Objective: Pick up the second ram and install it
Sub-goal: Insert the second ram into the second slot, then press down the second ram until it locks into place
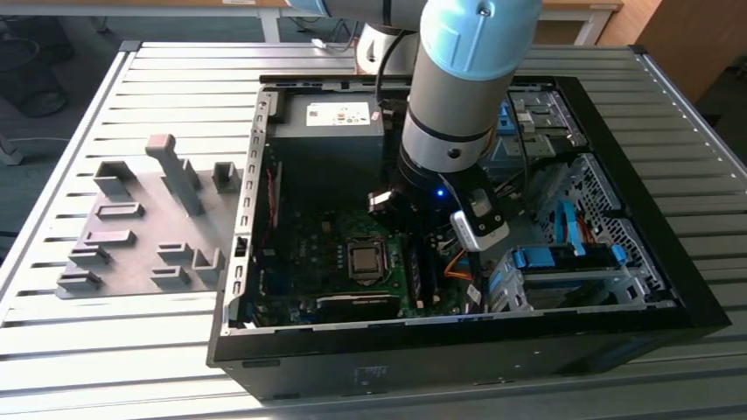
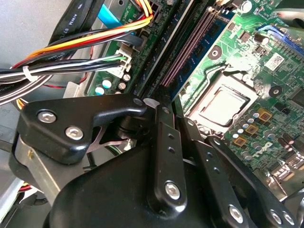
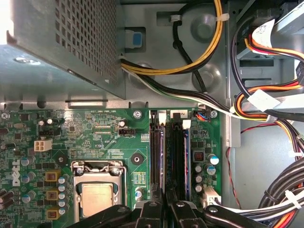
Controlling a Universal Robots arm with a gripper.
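My gripper [image 3: 165, 208] is down inside the open computer case [image 1: 240, 289], over the memory slots [image 3: 156, 152] on the green motherboard [image 3: 109, 137]. Its black fingers [image 2: 164, 137] stand close together on a thin dark stick seen edge-on, the second ram [image 3: 174, 156]. The stick runs along the slot line away from the fingertips [image 2: 160, 59]. I cannot tell whether it is seated in a slot. An empty purple-lined slot [image 2: 192, 45] lies beside it. In the exterior view the arm [image 1: 450, 122] covers only the far end of the slots.
The processor socket [image 3: 97, 199] sits close beside the slots. Bundled cables [image 3: 266, 109] hang on the slots' other side, and a perforated metal box [image 3: 61, 42] stands beyond the board. A grey fixture tray [image 1: 129, 249] lies at the exterior view's left, outside the case.
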